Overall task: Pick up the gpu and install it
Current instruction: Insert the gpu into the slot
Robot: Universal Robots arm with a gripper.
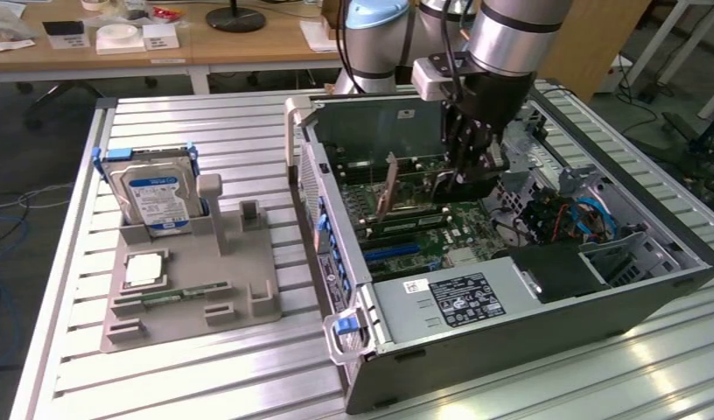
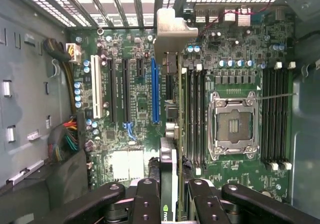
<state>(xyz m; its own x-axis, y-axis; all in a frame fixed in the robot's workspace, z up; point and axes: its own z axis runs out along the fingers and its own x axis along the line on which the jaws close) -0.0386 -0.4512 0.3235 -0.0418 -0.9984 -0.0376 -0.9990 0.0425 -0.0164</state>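
The gpu (image 2: 171,109) is seen edge-on, a thin dark card running from between my fingers out to its pale metal bracket (image 2: 172,29) near the case's vented rear wall. My gripper (image 2: 170,186) is shut on the card's near end, one black finger (image 2: 145,194) on each side. The card stands upright over the green motherboard (image 2: 135,109), just beside the long blue slot (image 2: 155,89); whether its edge sits in a slot I cannot tell. In the exterior view my gripper (image 1: 465,184) reaches down into the open computer case (image 1: 509,324), the gpu (image 1: 388,188) standing on edge toward the exterior view's left.
A CPU socket (image 2: 232,126) and memory slots (image 2: 277,114) lie beside the card; cable bundles (image 2: 67,139) fill the case's side. On the ribbed table, a grey fixture tray (image 1: 246,297) holds a blue-framed hard drive (image 1: 157,197), a chip (image 1: 143,269) and a memory stick (image 1: 182,295).
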